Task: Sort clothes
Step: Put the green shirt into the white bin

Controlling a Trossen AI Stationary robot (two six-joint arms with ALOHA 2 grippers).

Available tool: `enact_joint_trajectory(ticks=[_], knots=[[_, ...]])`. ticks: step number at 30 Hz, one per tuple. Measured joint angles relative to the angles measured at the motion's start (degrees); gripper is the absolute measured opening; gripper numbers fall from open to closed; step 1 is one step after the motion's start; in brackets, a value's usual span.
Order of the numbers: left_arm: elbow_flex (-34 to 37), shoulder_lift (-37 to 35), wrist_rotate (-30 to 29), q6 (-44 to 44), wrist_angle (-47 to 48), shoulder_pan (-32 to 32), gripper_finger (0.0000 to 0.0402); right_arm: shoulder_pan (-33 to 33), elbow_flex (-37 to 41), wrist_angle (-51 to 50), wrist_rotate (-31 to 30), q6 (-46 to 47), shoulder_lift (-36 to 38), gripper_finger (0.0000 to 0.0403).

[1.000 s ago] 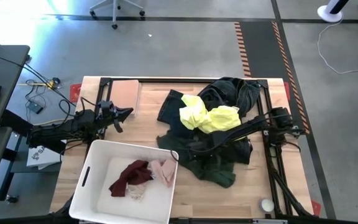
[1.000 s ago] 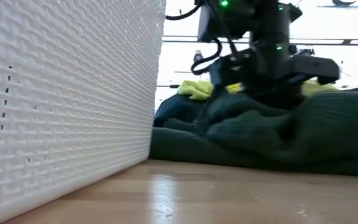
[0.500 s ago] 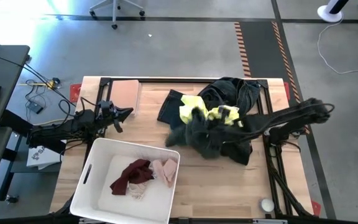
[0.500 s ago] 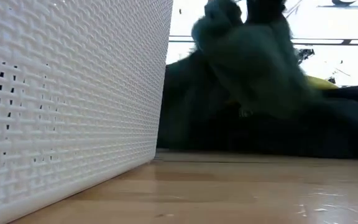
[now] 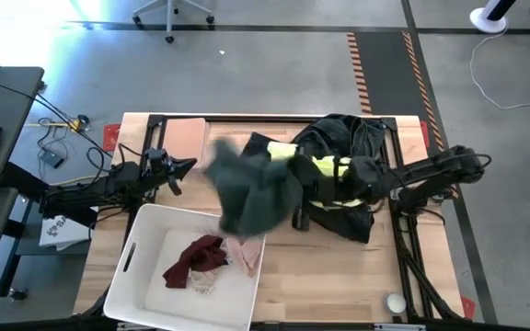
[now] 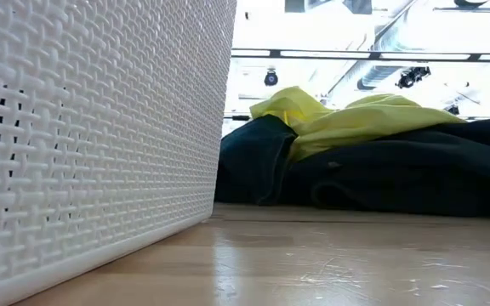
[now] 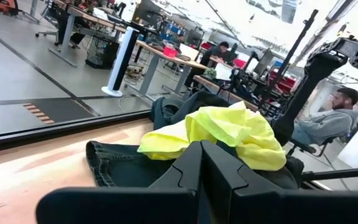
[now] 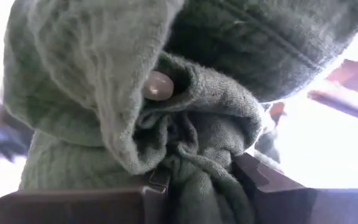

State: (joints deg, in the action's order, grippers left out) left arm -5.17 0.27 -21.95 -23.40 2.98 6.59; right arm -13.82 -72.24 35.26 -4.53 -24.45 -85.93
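The dark green garment (image 5: pixel 251 191) hangs in the air over the counter (image 5: pixel 339 271), bunched and drooping, its lower folds above the far right corner of the white basket (image 5: pixel 145 230); it is carried this way, I judge, so it can be dropped in with the maroon garment (image 5: pixel 191 262) and the pale pink garment (image 5: pixel 244 255) already lying in the basket. The right end effector (image 8: pixel 194 177) is clenched on a gathered fold of the green cloth, the knit with its button bulging out between the two fingers in the right wrist view, so the garment sits directly in the grip and trails away toward nine o'clock in the high view, hiding the tool beneath it. At about three o'clock from the garment the rest of the pile stays on the counter: the bright yellow garment (image 5: pixel 334 175) lying over dark clothes, with the denim jeans (image 5: pixel 348 138) heaped toward one o'clock. The left end effector (image 5: pixel 184 166) waits near the counter's left edge, its fingers pressed together on nothing, just beside the tan board (image 5: pixel 188 138).
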Motion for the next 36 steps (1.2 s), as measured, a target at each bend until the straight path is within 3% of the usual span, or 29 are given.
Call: enact_joint_trajectory(ticks=[4,9,12,18,23,25,36], knots=[[0.0,-0.02,0.34,0.02,0.01,0.01,0.0005,0.21,-1.99,5.14,12.23,6.78,-4.99,0.0076],[0.0,-0.02,-0.29,0.02,0.11,0.02,0.0005,0.46,-11.53,2.11,15.06,12.77,-17.13,0.0076],[0.0,-0.01,-0.82,0.0,0.11,0.02,0.0005,0.71,-22.99,-8.19,16.65,12.11,-24.64,0.0076],[0.0,-0.01,-0.13,0.0,0.15,0.02,0.0005,2.28,-47.72,-39.86,17.81,11.55,-37.52,0.0086],[0.0,-0.01,1.96,0.01,0.23,0.01,0.0005,2.81,-60.1,-54.88,17.63,12.47,-44.74,0.0119],[0.0,-0.02,1.94,0.0,0.2,0.02,0.0005,2.82,-62.84,-57.17,17.92,13.13,-46.66,0.0131],[0.0,-0.02,1.92,0.0,0.19,0.02,0.0005,2.97,-62.6,-57.49,18.48,12.99,-45.68,0.0209]])
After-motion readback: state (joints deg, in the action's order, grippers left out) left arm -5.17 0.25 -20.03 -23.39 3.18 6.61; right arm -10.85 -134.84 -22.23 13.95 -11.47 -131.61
